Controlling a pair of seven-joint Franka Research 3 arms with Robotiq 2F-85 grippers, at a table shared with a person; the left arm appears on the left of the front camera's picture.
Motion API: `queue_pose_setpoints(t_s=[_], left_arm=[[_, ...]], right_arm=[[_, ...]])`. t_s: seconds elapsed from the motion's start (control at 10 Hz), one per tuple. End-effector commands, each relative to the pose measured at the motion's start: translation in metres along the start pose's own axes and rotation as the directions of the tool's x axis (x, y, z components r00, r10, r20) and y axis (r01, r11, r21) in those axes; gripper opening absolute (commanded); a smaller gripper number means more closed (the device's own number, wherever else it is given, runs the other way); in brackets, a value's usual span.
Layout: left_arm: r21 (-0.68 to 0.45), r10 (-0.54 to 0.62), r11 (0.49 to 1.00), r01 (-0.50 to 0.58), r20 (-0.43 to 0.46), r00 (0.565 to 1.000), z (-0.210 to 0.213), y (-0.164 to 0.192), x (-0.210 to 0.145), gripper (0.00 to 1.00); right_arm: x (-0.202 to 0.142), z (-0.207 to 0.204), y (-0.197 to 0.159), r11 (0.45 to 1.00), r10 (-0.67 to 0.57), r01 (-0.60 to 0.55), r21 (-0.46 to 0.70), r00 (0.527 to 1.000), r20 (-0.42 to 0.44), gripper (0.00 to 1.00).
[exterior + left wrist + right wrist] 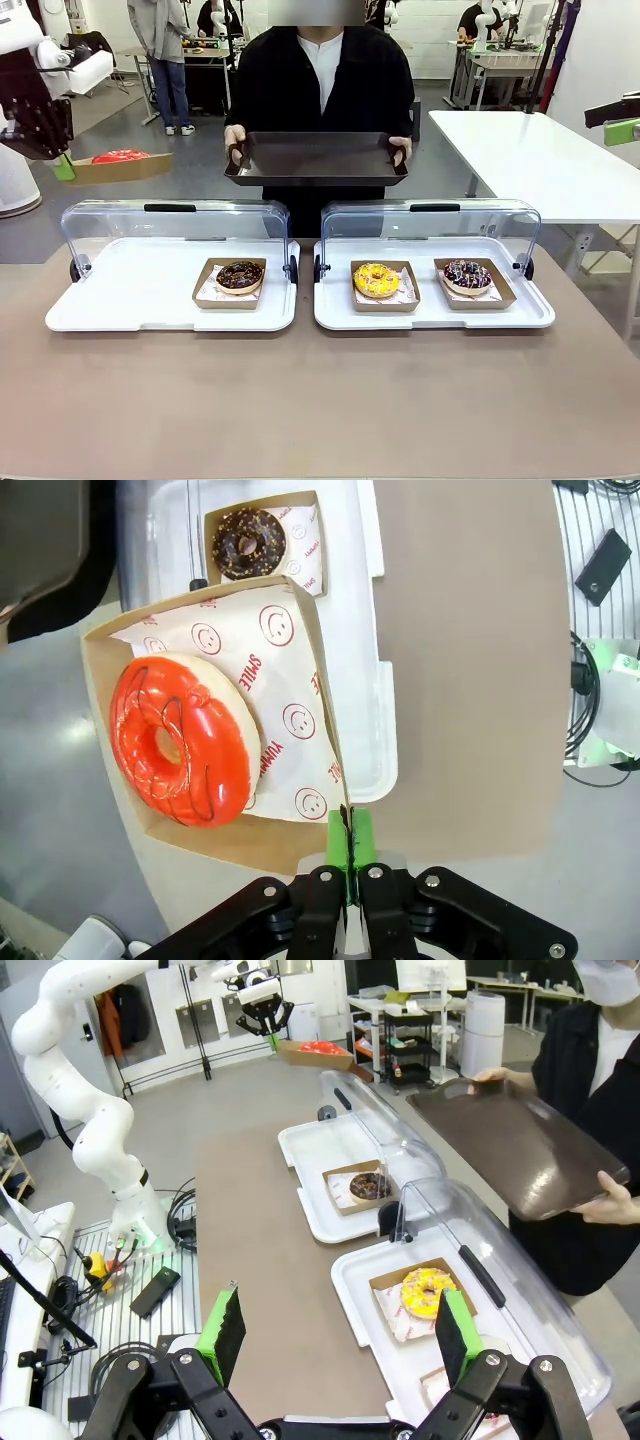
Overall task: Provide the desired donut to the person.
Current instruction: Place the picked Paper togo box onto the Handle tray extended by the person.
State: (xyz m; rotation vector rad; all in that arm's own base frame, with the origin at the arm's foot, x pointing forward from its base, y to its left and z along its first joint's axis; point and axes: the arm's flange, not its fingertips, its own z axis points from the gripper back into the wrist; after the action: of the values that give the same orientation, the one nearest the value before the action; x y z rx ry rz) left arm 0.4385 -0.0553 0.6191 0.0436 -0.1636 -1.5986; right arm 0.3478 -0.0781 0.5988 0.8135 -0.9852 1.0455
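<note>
the left gripper [350, 850] has its green pads pressed together on one side wall of the cardboard tray [250, 842], a thin-edge pinch that leaves the red donut [185, 738] and its printed paper liner [285, 680] untouched. in the front view this load hangs in the air at the far left, above and behind the left display tray [130, 295] and well apart from the table [320, 410]; the cardboard tray sits close to level there, which keeps the donut from sliding toward the free end. the person [320, 70] stands at the far side holding a dark serving tray [315, 158] with both hands, flat and centred over the gap between the two display cases, presented as the receiving surface. both clear lids [170, 225] are tilted back, giving open access to the chocolate donut [240, 276] on the left and the yellow donut [376, 279] and sprinkled donut [467, 273] on the right display tray [430, 318], each in its own cardboard holder. the right gripper [338, 1345] hangs high on the robot's right with its fingers wide apart and nothing between them, clear of the handover path. judgement: the task is in the transport step; the remaining move is a sideways carry to the serving tray, where the one-sided grip makes tilt the main risk.
</note>
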Motion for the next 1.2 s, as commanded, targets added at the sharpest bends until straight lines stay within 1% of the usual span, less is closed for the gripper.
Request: queue_pose_setpoints(t_s=[0.0,0.7,0.8,0.9,1.1], left_arm=[[0.014,-0.006,1.0,0.006,-0.008,1.0,0.009,-0.012,-0.001,0.0],[0.008,-0.002,1.0,0.002,0.001,1.0,0.009,-0.009,-0.001,0.01],[0.036,-0.037,0.999,0.038,-0.027,0.999,0.027,-0.003,0.011,0.01],[0.023,-0.054,0.998,0.055,-0.047,0.997,0.041,-0.004,0.029,0.01],[0.061,-0.118,0.99,0.124,-0.092,0.989,0.075,-0.01,0.08,0.01]], right_arm=[[0.001,-0.001,-0.002,1.0,0.006,-0.006,0.005,1.0,0.022,1.0],[0.001,-0.001,-0.002,1.0,0.006,-0.006,0.005,1.0,0.022,1.0],[0.001,-0.001,-0.002,1.0,0.006,-0.006,0.005,1.0,0.022,1.0],[0.001,-0.001,-0.002,1.0,0.006,-0.006,0.005,1.0,0.022,1.0],[0.001,-0.001,-0.002,1.0,0.006,-0.006,0.005,1.0,0.022,1.0]])
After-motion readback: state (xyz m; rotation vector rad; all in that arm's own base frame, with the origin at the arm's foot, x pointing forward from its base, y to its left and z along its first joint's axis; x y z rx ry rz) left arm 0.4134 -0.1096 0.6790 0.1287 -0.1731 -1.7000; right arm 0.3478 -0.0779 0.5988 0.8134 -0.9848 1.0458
